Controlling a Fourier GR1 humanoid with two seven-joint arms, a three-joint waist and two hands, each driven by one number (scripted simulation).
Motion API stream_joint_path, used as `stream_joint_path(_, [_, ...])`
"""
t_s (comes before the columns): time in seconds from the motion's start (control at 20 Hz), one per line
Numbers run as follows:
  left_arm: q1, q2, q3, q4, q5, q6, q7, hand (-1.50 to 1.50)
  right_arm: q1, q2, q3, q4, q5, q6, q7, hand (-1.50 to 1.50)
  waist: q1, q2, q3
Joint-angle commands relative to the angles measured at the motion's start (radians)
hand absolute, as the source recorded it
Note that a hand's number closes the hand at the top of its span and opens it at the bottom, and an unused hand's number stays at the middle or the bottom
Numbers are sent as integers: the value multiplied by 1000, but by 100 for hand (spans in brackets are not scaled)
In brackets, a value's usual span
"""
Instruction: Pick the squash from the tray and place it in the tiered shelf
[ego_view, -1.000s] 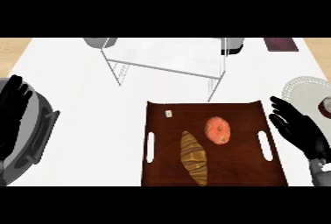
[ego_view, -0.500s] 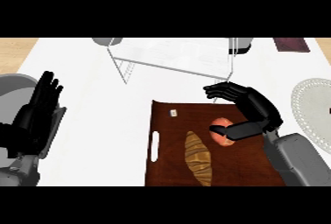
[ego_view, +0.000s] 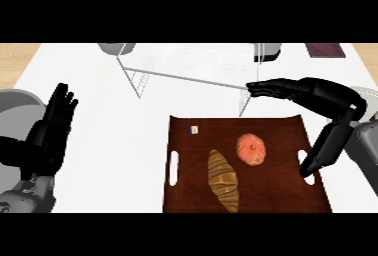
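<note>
Lying on the white worktop (ego_view: 96, 120), the brown tray (ego_view: 288, 195) serves as the landmark. Beyond its far edge stands the clear shelf (ego_view: 184, 65). Left of the tray, well apart, the left hand (ego_view: 52, 132) rests open with fingers up, holding nothing. The right hand (ego_view: 310, 97) hangs over the tray's far right corner, fingers stretched toward the shelf's near edge and thumb pointing down by the right handle; it is spread wide and holds nothing. A long, striped, yellow-brown croissant (ego_view: 224, 181) lies near the tray's middle, its long axis running roughly front to back. It sits nearer the robot and to the left of the right hand, which is clearly the closer one. A round orange squash (ego_view: 251, 148) lies between croissant and hand, so the reach probably goes to it.
</note>
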Motion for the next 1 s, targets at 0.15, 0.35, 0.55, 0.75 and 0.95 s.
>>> stream_joint_path(0.15, [-5, -1, 14, 1, -7, 5, 11, 0, -118, -131, 66, -185, 282, 73, 8, -150, -18, -8, 0])
stream_joint_path(0.35, [35, -15, 4, -11, -14, 1, -11, 0, -107, -164, 108, -321, 477, 4, 33, -150, -20, -8, 0])
stream_joint_path(0.55, [67, -7, 1, -85, -27, 13, 27, 0, 11, -162, 178, -451, 623, -74, 117, -150, -22, -11, 0])
stream_joint_path(0.75, [3, -80, -12, 29, -70, 14, -14, 0, -55, -33, 223, -394, 706, -63, 223, -150, -14, -2, -1])
stream_joint_path(0.95, [15, -50, 18, -10, -53, -22, 6, 0, 1, -7, 318, -439, 907, -141, 247, -150, -13, -4, 0])
